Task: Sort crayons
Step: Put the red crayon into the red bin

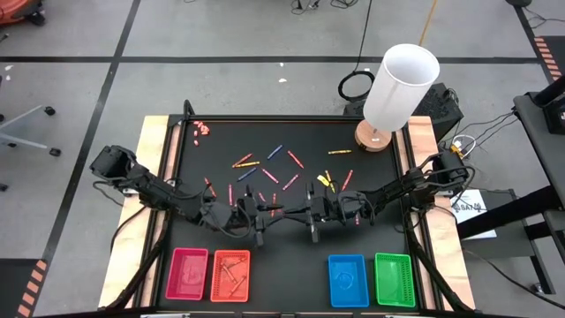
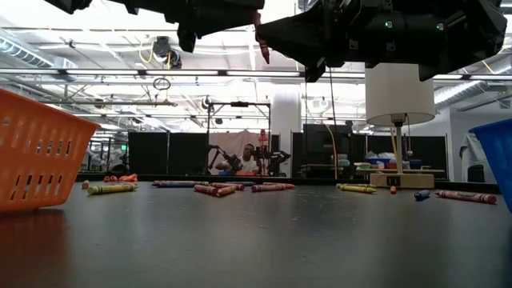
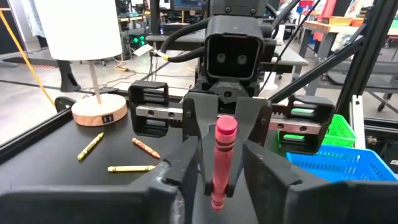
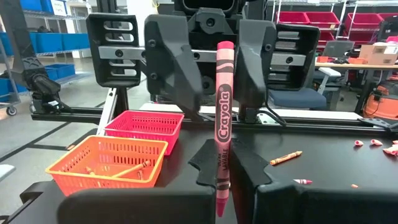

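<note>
Over the middle of the surface (image 1: 353, 243) | left end effector (image 1: 262, 215) stood wide around the red crayon (image 4: 222, 124) | right end effector (image 1: 314, 215) pinched its low end | risk: crayon could tip or drop if right let go before left squeezed tight

Even overhead lighting; ceiling strip lights (image 2: 72, 76) glare in low view. Black tabletop (image 1: 291, 238) shows soft sheen, faint shadows. Near orange tray (image 2: 36, 152) blurred; wrist views sharp on the red crayon (image 4: 222, 124).
</note>
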Available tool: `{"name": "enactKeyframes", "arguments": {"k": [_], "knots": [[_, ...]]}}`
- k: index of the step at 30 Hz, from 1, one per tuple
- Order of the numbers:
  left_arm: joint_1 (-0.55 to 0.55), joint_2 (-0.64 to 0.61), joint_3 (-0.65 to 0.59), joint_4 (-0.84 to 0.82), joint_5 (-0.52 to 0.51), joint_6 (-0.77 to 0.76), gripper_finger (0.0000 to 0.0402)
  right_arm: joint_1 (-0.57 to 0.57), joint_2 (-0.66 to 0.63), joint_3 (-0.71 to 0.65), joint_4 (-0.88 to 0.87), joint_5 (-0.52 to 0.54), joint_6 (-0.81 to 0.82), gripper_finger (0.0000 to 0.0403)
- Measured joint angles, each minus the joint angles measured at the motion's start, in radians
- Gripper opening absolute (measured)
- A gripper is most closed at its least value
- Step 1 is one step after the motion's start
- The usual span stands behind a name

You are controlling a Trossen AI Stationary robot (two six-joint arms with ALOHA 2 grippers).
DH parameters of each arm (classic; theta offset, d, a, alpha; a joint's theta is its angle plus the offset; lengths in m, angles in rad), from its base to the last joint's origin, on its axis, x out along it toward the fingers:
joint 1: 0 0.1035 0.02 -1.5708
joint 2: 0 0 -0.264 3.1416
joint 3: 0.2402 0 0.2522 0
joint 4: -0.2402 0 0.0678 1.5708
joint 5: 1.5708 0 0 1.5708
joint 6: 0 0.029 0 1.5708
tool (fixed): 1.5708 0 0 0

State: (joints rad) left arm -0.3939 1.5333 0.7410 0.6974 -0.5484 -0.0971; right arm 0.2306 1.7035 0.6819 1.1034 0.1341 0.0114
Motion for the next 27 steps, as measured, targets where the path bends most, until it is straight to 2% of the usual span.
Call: {"name": "enactKeyframes", "arguments": {"k": [9,12,18,23,27], "knots": [[0.0,0.0,0.0,-0.003,0.001,0.002,0.0026,0.0,0.0,0.0,-0.002,0.001,-0.005,0.0005],[0.0,0.0,0.0,-0.007,0.001,0.002,0.0009,0.003,0.0,0.001,-0.014,0.009,-0.024,0.002],[-0.001,0.0,0.0,-0.006,-0.002,0.001,0.002,0.019,0.0,0.002,-0.04,0.122,-0.031,0.0103],[-0.007,-0.006,0.0,-0.057,0.002,-0.003,0.0025,0.033,0.0,0.002,-0.044,0.133,-0.022,0.0184],[-0.035,-0.069,0.0,-0.162,0.017,-0.052,0.0026,0.047,0.0,0.002,-0.086,0.132,-0.014,0.0226]]}}
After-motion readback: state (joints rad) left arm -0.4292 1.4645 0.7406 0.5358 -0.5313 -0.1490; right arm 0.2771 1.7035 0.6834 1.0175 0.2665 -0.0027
